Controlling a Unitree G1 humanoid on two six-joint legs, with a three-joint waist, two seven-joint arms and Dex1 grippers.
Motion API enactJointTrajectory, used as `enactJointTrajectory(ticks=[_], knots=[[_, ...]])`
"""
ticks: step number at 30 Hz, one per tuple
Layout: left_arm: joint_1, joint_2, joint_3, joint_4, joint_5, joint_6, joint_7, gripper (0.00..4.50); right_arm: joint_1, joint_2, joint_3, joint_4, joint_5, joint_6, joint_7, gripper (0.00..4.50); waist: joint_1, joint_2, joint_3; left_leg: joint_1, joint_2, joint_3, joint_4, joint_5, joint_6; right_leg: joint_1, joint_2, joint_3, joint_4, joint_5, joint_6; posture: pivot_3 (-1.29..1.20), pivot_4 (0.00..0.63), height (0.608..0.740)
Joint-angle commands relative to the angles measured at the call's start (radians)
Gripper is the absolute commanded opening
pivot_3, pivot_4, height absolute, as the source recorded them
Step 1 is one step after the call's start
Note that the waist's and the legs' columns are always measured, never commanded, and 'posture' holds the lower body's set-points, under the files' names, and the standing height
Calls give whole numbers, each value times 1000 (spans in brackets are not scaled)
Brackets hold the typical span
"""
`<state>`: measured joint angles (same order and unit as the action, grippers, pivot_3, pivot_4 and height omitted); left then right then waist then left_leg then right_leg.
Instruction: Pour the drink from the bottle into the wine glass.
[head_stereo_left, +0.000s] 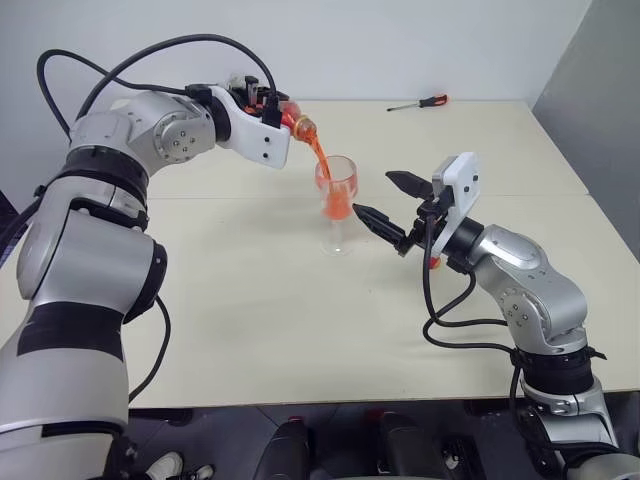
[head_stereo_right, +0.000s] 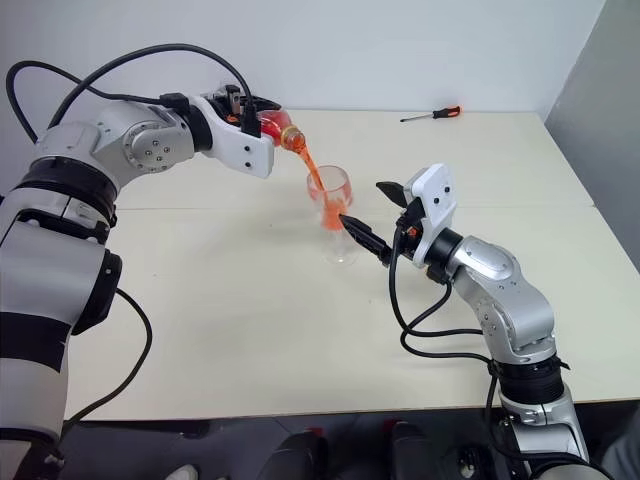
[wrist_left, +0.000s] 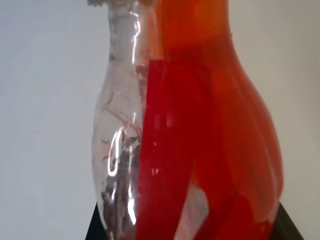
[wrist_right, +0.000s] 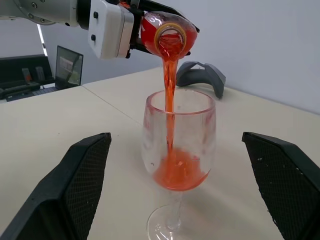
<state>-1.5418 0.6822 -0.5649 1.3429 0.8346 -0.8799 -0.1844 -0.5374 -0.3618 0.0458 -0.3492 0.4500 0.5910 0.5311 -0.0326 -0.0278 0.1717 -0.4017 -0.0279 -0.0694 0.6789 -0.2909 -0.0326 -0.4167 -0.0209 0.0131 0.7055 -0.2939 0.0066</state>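
The right gripper (head_stereo_left: 378, 199) hovers nearest, over the right half of the pale bench (head_stereo_left: 250, 320), its two black fingers spread wide and holding nothing. It points toward the wine glass (head_stereo_left: 337, 205), which stands upright on its foot just to the left of the fingertips, apart from them, about mid-bench. The glass bowl holds a shallow pool of the drink (wrist_right: 176, 172), bright red and translucent, and red smears mark the inside wall. A thin red stream falls into the bowl from above. Beyond and up to the left, the left gripper (head_stereo_left: 268, 104) is clamped on the bottle (head_stereo_left: 295, 121), which is tipped with its open mouth down and to the right, over the rim of the glass. Far off, near the bench's back edge, lies a screwdriver (head_stereo_left: 420, 102) with a red and black handle.
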Motion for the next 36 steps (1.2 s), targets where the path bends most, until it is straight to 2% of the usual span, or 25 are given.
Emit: enactJointTrajectory(ticks=[1, 36], knots=[[-62, 18, -1, -9, 3, 4, 34, 1240, -14, 1, 0, -31, -6, -29, 6, 4500, 0, 0, 0, 0, 0, 0, 0, 0, 0, 0, 0, 0, 0, 0, 0, 0, 150, 740], [-82, -7, -23, 3, 21, 23, 32, 1240, -8, -5, -8, -25, -6, -28, -8, 4500, 0, 0, 0, -1, 0, 4, 1, 0, 0, -4, -1, 2, 6, 0, 1, 0, 150, 740]])
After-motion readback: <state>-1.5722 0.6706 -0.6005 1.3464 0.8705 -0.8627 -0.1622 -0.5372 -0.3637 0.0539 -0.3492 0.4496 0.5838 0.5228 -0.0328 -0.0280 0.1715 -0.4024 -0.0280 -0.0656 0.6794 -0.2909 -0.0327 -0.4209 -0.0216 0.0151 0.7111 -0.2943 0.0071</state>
